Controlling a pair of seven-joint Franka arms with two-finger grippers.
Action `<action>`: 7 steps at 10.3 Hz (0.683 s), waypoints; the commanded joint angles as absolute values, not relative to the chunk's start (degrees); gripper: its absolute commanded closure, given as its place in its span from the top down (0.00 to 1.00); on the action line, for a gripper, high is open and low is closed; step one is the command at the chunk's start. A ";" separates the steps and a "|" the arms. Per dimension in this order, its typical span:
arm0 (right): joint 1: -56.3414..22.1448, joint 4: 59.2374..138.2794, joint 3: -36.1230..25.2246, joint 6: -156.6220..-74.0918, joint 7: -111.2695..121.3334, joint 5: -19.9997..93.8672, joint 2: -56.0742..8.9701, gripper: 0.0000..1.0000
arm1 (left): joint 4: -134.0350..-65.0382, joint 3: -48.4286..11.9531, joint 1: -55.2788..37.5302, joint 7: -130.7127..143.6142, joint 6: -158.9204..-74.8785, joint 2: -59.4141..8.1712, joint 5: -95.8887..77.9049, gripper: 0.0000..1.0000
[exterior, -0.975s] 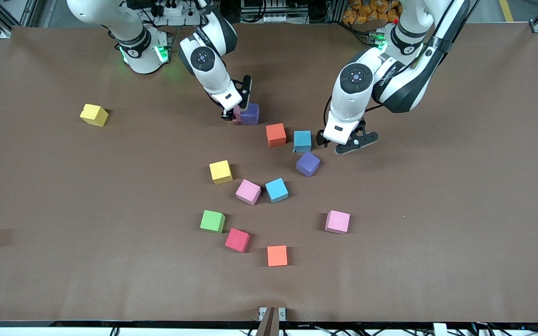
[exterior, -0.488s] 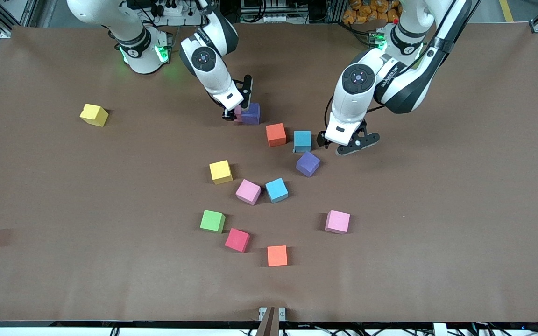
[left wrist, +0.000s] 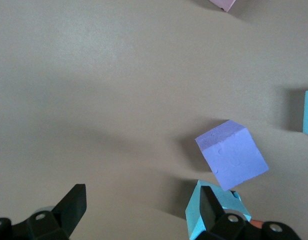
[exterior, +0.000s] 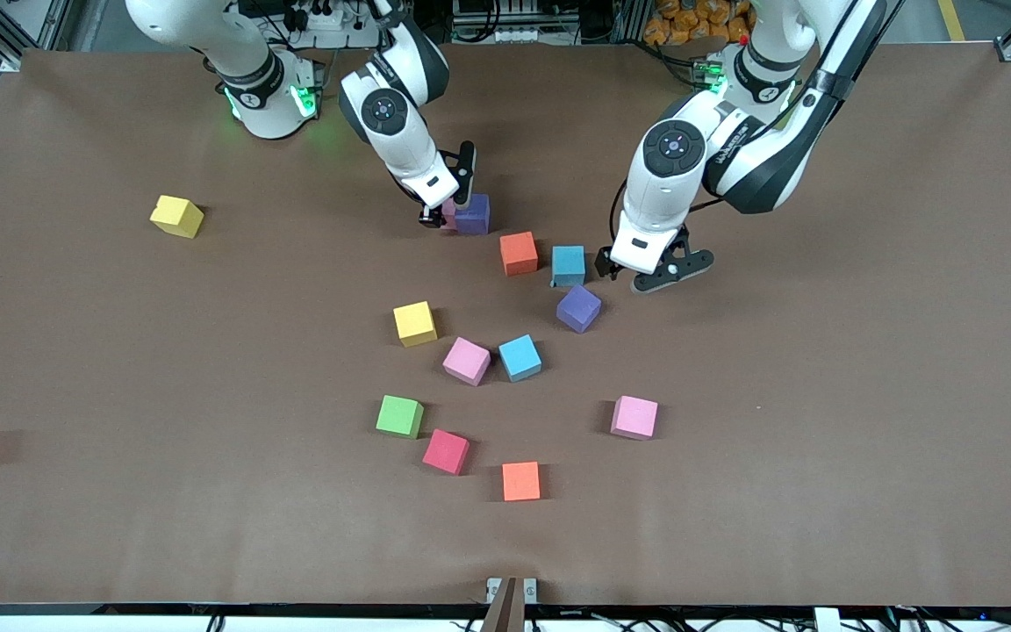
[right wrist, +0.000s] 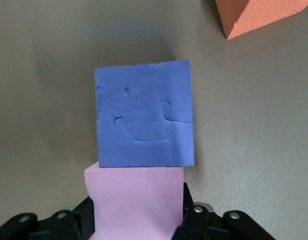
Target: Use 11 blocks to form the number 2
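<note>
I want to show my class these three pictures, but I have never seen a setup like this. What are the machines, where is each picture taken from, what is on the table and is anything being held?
Two white robot arms stand at a brown table. The wide picture looks down from across the table. The other two come from cameras on the arms' wrists.

Coloured foam blocks lie scattered: yellow, pink, blue, purple, green, red and orange.

The right gripper has its fingers closed on a pink block, which sits on the table against a purple block. An orange block lies a little nearer the front camera.

The left gripper is open and holds nothing. It hangs low beside a blue block, with another purple block close by.
</note>
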State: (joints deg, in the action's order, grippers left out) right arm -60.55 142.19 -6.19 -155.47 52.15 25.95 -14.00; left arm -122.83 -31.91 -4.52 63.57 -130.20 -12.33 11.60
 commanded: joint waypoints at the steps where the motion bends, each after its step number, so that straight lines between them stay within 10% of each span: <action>1: -62.14 139.04 -6.42 -157.76 53.17 28.39 -19.69 0.77 | -122.26 -32.26 -4.13 63.55 -130.43 -12.30 10.63 1.00; 4: -62.14 138.96 -6.42 -157.85 53.17 28.39 -19.78 1.00 | -122.26 -32.26 -4.22 63.54 -130.43 -12.39 10.63 1.00; 7: -62.14 138.96 -6.42 -157.94 53.35 28.30 -19.69 1.00 | -121.47 -32.26 -4.31 63.54 -130.43 -13.09 10.63 1.00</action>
State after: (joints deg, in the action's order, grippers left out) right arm -61.38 139.67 -6.07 -157.51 52.15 26.70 -19.03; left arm -122.37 -31.92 -4.50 63.57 -130.31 -12.49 11.60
